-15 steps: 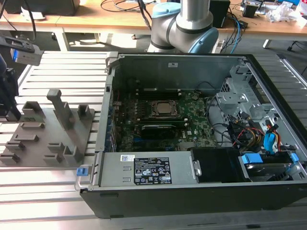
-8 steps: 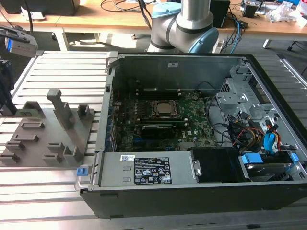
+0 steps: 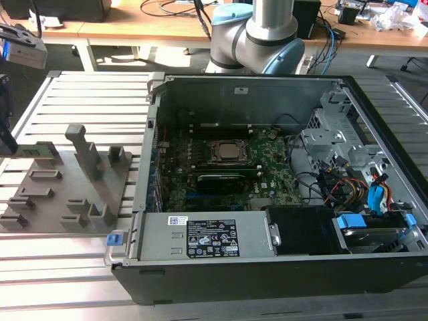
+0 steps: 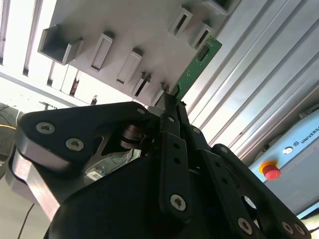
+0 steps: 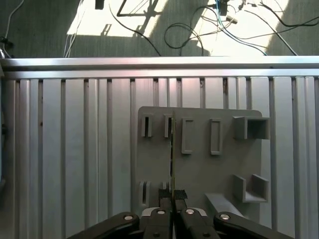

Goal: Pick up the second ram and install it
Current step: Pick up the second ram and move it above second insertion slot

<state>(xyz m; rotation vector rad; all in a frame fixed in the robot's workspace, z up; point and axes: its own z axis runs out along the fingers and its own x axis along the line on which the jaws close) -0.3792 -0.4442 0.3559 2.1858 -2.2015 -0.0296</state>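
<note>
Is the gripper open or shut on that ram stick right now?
Shut on it. In the second wrist view the gripper pinches one end of the green ram, no gap showing.

Slatted aluminium table [image 3: 80, 90] spans the exterior view from 9 to 3 o'clock. A wooden desk [image 3: 127, 25] runs along 12 o'clock, with cables [image 3: 174, 8] strewn on it. In the first wrist view, grey carpet floor [image 5: 45, 30] lies beyond the table's edge rail, loose leads [image 5: 199, 25] across it, in a hard sunlight patch [image 5: 239, 37].
</note>
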